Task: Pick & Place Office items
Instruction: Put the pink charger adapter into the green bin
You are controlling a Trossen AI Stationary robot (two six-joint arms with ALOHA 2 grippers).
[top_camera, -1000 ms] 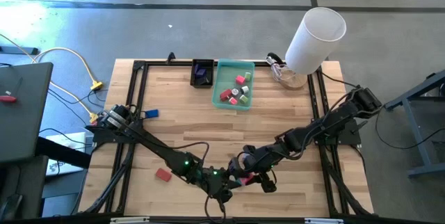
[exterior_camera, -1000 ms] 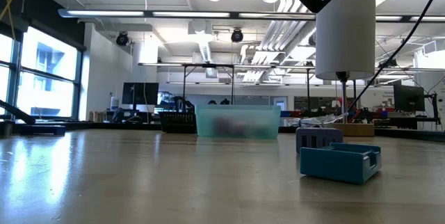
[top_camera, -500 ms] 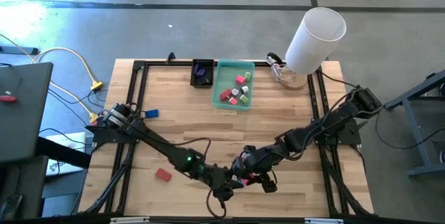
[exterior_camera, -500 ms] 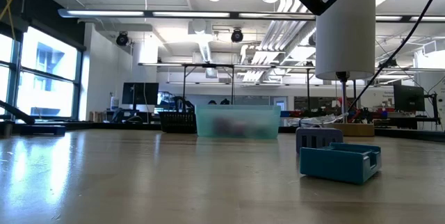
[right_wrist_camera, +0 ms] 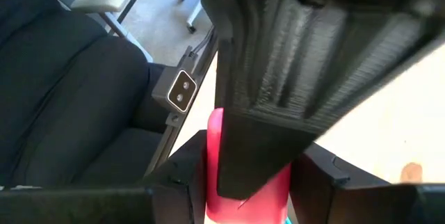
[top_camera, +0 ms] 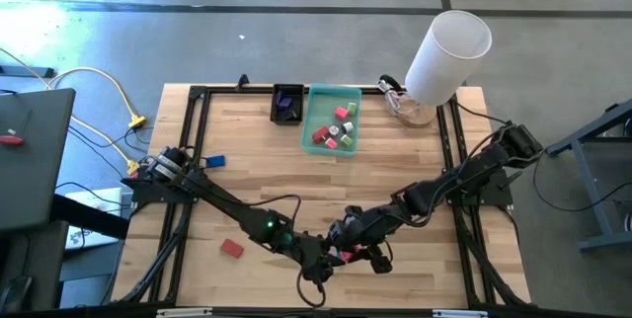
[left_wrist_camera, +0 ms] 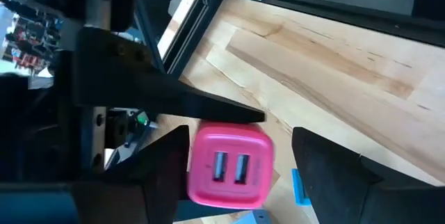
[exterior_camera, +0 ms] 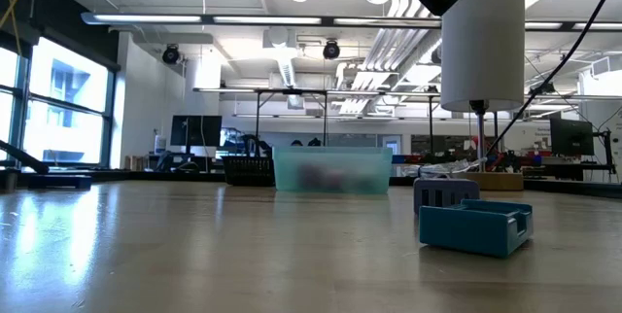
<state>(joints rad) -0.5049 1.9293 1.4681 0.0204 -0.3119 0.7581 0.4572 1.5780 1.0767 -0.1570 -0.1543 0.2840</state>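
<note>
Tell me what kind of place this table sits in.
Most likely a robotics lab or open workshop: exposed ceiling pipes, benches crowded with monitors behind the wooden table, and a bare concrete floor.

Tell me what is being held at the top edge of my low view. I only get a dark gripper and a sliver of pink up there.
Observer: The right gripper is shut on a pink block, which has two slots in one face.
Operator: Say where the left gripper is.
Observer: The left gripper is right at that block, open, with one finger on each side of it and a gap showing on one side.
Operator: Report anything loose on the wood near them.
Observer: A red piece lies flat on the left arm's side of the table, apart from both grippers.
</note>
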